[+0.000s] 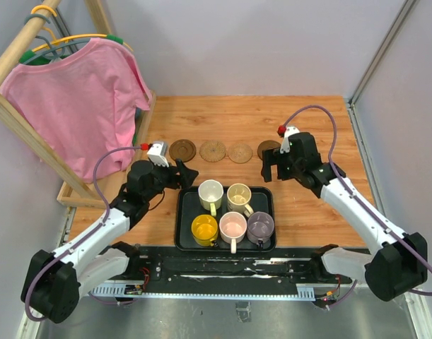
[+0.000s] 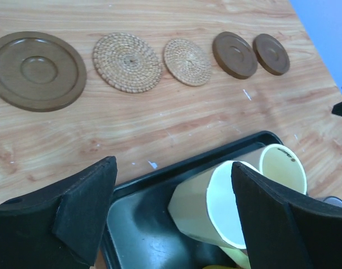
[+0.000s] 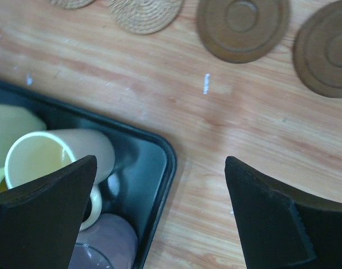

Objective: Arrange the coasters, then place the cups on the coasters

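Nearest the arm bases sits the black tray (image 1: 180,212), and all five cups stand upright in it, none yet on a coaster. The near row runs left to right: the yellow cup (image 1: 203,229), the pink cup (image 1: 233,227), the greyish purple cup (image 1: 260,226). Behind them are the white cup (image 1: 210,192) on the left and the cream cup (image 1: 238,195) on the right. The cups are packed close, some touching or nearly so.

The cups look like glazed ceramic: probably stiff, smooth enough to slip, fairly weighty for their size, and liable to chip if knocked together. A hold across the rim, one finger inside and one outside the wall, seems the surest way in, since there is little room between neighbours. The handles look too small to pinch reliably.

Just beyond the tray's far left corner hangs the left gripper (image 1: 187,174), jaws spread wide and holding nothing, the white cup before it in its wrist view. The right gripper (image 1: 272,171) hovers off the far right corner, jaws fully apart and empty.

Farthest lie the coasters, flat on the table in a left-right row: a dark coaster (image 2: 38,70), two lighter woven-looking coasters (image 2: 127,61), then two more dark coasters (image 2: 234,54). They look thin and light.
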